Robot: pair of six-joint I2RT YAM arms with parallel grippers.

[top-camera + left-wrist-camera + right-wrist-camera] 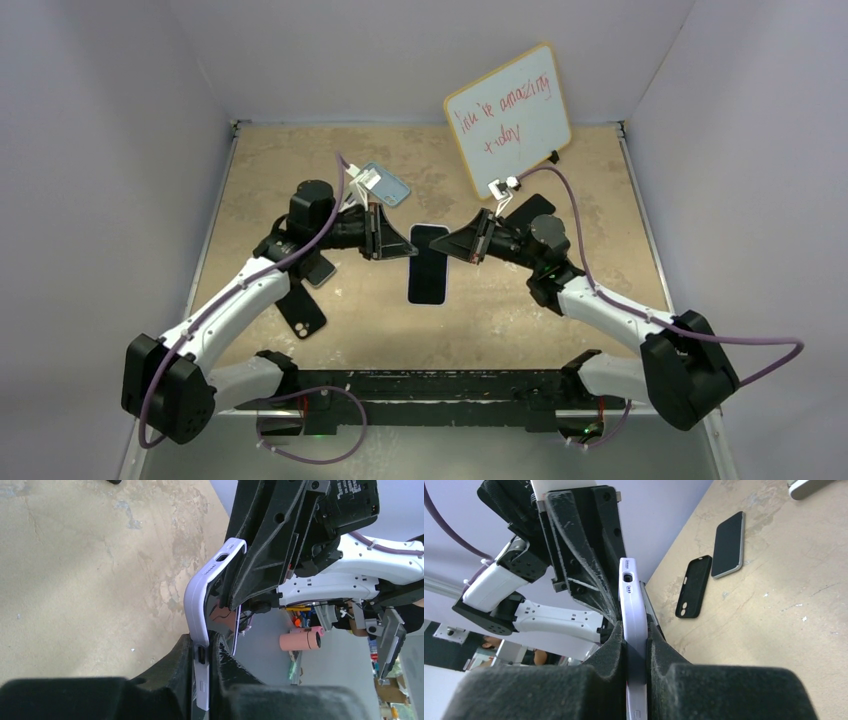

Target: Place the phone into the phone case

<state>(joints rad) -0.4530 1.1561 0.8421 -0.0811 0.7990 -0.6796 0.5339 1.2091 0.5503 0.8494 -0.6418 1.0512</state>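
The dark-screened phone (428, 265) hangs above the middle of the table, partly inside a lilac phone case (197, 595). My left gripper (202, 652) is shut on one long edge of the case. Beyond its fingers the case bows away from the phone (223, 611), and the far corner stands free. My right gripper (636, 645) is shut on the opposite side, its pads pressing the phone case (631, 605) with the phone's edge beside it. In the top view the left gripper (400, 243) and the right gripper (455, 243) face each other across the phone.
A black case (301, 316) and another phone (320, 268) lie on the table to the left, seen also as the black case (694, 586) and phone (729, 545). A pale blue case (385, 183) lies further back. A whiteboard (508, 118) leans at the back right.
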